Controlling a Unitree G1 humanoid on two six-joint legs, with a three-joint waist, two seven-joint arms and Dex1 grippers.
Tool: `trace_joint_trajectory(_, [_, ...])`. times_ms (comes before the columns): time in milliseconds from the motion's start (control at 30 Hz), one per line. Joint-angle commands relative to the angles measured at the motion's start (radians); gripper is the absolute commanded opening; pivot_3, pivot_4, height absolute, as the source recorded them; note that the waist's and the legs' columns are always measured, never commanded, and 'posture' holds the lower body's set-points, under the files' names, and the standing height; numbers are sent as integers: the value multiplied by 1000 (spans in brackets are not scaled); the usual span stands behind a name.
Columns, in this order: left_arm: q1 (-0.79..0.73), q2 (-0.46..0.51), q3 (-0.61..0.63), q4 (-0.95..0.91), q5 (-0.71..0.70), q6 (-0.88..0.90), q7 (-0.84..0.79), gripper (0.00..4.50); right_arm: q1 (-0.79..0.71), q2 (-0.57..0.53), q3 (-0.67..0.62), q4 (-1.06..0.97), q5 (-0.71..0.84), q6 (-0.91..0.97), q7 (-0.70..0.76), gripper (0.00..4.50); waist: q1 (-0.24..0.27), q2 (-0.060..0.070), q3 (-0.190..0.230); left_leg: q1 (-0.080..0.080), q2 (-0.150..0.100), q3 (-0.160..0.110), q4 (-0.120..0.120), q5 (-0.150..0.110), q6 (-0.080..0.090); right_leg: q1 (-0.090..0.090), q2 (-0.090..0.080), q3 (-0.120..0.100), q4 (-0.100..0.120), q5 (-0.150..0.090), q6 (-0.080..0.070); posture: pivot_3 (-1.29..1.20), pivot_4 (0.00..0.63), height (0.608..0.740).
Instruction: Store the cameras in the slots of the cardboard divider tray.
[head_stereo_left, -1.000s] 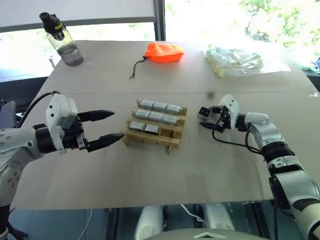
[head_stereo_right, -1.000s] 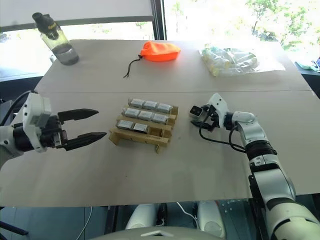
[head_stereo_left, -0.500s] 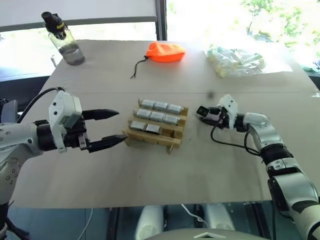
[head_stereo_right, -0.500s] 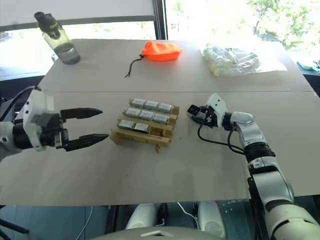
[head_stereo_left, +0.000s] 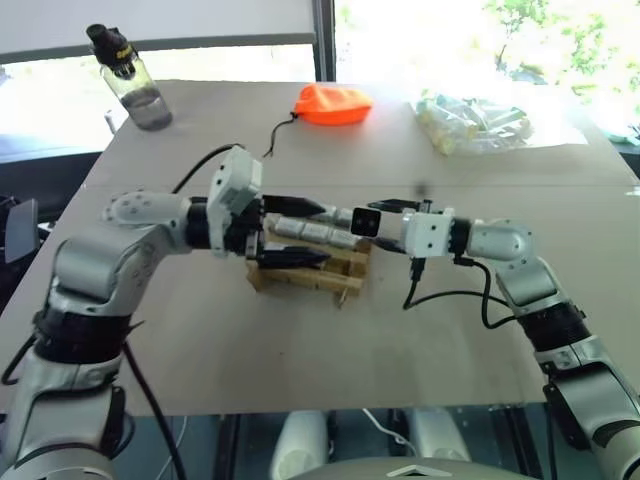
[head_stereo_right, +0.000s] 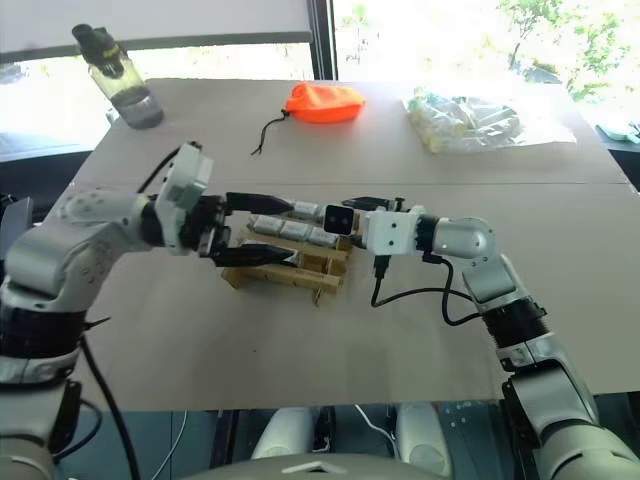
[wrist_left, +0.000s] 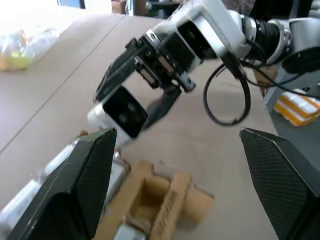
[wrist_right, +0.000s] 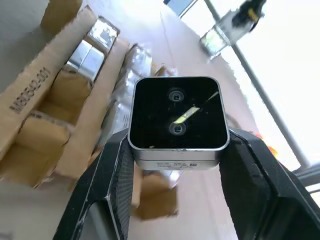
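Got one camera (wrist_right: 176, 120) clamped in my right tool (head_stereo_right: 345, 216), hanging over the cardboard tray (head_stereo_left: 330, 275) on the bench (head_stereo_left: 400, 330), left tool (head_stereo_left: 290, 232) wide apart beside it, so I guess next is passing it over to the left tool.

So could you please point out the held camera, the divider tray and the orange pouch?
held camera (wrist_right: 176, 114), right wrist view, black lens face.
divider tray (head_stereo_left: 318, 277), left eye view, front cardboard strip.
orange pouch (head_stereo_right: 322, 102), right eye view, fabric middle.

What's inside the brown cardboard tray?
Silver-grey boxy cameras stand in the tan cardboard divider tray; one near-row slot looks empty. The open left gripper covers part, so no full count.
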Motion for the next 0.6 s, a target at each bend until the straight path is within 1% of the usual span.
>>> trace_joint_trajectory(33, [-95,-49,-73,128,82,-34,-64,4120,-57,-34,8,14,-111,-185,-98,1917,0,0,0,0,0,0,0,0,0,0,0,0,-1,0,0,0,150,726])
trace_joint_trajectory(100, [-132,-65,-113,193,131,-70,-113,4120,-77,-49,8,42,-154,-249,-142,1917,-2,0,0,0,0,1,0,0,0,-1,1,0,-1,0,0,0,150,726])
trace_joint_trajectory(267, [-216,-123,-120,311,163,-55,-152,4120,-120,-75,30,90,-251,-371,-234,1917,-3,0,0,-2,1,1,-2,0,0,-2,2,0,-3,0,0,0,150,726])
trace_joint_trajectory(433, [-260,-148,-112,369,185,-51,-178,4120,-130,-74,57,116,-304,-424,-290,1917,-3,0,0,-2,1,1,-1,0,0,-2,1,0,-3,0,0,0,150,726])
trace_joint_trajectory(600, [-263,-151,-112,383,208,-63,-203,4120,-139,-73,77,127,-323,-436,-317,1917,-3,0,0,-2,2,1,-1,0,0,-2,1,0,-3,0,0,0,150,726])
